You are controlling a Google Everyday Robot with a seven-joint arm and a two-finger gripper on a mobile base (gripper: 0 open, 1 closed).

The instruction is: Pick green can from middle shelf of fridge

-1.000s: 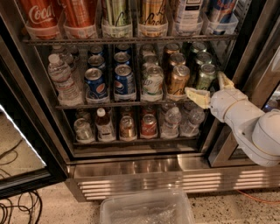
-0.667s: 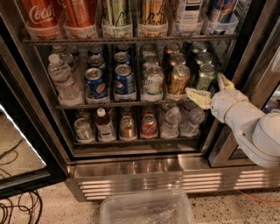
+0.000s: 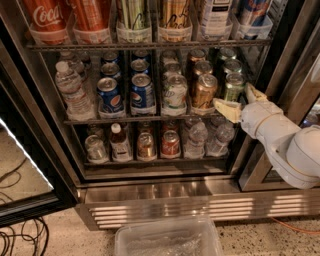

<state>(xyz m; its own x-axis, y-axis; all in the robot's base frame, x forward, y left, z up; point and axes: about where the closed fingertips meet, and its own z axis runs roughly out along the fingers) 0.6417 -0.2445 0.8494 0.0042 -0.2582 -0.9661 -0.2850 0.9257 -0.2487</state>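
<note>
Standing at the right end of the middle shelf (image 3: 150, 119), the green can (image 3: 233, 85) heads a row of like cans that runs back into the fridge (image 3: 165, 202). The tool (image 3: 233, 96) sits right at it, on a white arm (image 3: 285, 142) that comes in from the lower right. Its two pale fingers are spread wide. One lies low across the front of the can, its tip reaching toward the gold can (image 3: 204, 91) next door. The other stands up just to the can's right, close to the dark door frame. It has not closed on the can, and whether either finger touches it cannot be told.

Crowding the can on the left is the gold can. Beyond that come a white-and-green can (image 3: 175, 92), two blue cans (image 3: 142, 92) and a clear water bottle (image 3: 72, 90) at the far left. Tall cans (image 3: 132, 15) fill the rack above, and small bottles (image 3: 170, 145) and cans fill the rack below. A clear plastic bin (image 3: 167, 241) sits on the floor before the louvred base, with dark cables (image 3: 20, 240) at the lower left.
</note>
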